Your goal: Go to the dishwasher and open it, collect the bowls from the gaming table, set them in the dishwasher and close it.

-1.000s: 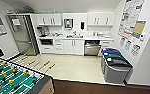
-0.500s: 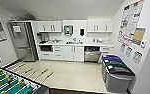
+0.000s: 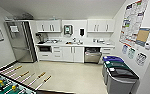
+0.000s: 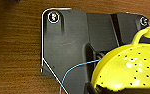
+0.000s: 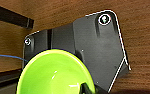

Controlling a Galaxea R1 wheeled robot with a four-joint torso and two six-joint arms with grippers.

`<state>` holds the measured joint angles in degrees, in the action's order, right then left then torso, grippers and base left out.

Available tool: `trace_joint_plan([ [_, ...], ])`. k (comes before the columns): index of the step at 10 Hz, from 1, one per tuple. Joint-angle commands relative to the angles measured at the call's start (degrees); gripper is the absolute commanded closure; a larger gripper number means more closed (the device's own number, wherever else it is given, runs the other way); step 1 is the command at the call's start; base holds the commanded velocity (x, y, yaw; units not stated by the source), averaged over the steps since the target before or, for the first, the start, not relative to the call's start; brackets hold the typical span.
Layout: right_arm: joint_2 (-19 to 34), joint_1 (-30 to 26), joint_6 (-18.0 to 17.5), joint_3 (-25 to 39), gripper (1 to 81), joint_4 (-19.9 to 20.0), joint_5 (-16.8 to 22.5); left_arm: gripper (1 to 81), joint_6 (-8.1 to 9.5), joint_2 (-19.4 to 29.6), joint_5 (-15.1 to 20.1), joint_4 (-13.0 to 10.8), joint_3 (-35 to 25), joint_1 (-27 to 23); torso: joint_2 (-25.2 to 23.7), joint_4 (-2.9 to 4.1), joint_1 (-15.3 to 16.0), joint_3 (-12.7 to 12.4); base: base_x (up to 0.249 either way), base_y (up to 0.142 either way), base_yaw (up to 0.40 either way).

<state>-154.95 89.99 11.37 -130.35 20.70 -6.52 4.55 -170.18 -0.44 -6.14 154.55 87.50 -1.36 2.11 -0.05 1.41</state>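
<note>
Right hand (image 5: 84, 87) grips a yellow-green bowl (image 5: 54, 72); left hand grips its speckled yellow bowl (image 4: 127, 68). Dishwasher (image 3: 92, 55) ahead under the bench (image 3: 91, 45); whether its door is open or shut we cannot tell. Risk: full hands can't pull the handle; bins (image 3: 118, 73) crowd the approach.

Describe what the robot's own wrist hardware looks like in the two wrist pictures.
Both wrists carry a wide matt black plate with rounded corners. Shiny round fittings sit at its corners. A pale line edges each plate, and a thin blue cable runs beside each. The fingers cannot be made out.
</note>
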Motion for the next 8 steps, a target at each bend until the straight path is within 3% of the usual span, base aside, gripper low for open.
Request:
trace_joint_plan([
  [1,1.2,-2.7,0.1,0.3,81.1,-0.7,3.4,81.1,-0.15,0.3,3.0,-0.4,0.0,-2.8,0.0,0.0,0.1,0.0,0.188,0.0,0.0],
  [8,1.0,-3.0,0.1,0.3,81.1,-0.7,3.4,81.1,-0.15,0.3,3.0,-0.4,0.0,-2.8,0.0,0.0,0.1,0.0,0.188,0.0,0.0],
])
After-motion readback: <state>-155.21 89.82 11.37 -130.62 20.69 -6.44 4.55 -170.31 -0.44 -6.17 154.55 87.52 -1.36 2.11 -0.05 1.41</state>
